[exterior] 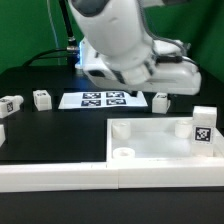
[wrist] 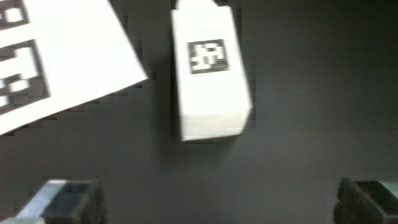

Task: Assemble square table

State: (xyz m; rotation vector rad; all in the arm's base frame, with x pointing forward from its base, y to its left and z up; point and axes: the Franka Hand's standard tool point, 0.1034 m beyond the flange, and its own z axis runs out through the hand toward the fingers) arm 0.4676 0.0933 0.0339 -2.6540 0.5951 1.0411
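Note:
The square table top [exterior: 165,150] lies at the front right, rim up, with round sockets inside. A tagged white block [exterior: 203,125] stands at its right corner. Short white tagged legs lie on the black table: one [exterior: 160,101] right of the marker board, two at the left [exterior: 42,99] [exterior: 11,104]. In the wrist view my gripper [wrist: 219,205] is open and empty. Its fingertips [wrist: 68,200] are spread wide, above and short of one leg [wrist: 214,75] lying tag up. In the exterior view the arm [exterior: 120,40] hides the fingers.
The marker board [exterior: 100,99] lies behind the table top; its corner shows in the wrist view [wrist: 45,60], close beside the leg. A long white bar-shaped wall [exterior: 60,175] runs along the front. Another white piece [exterior: 2,131] sits at the left edge.

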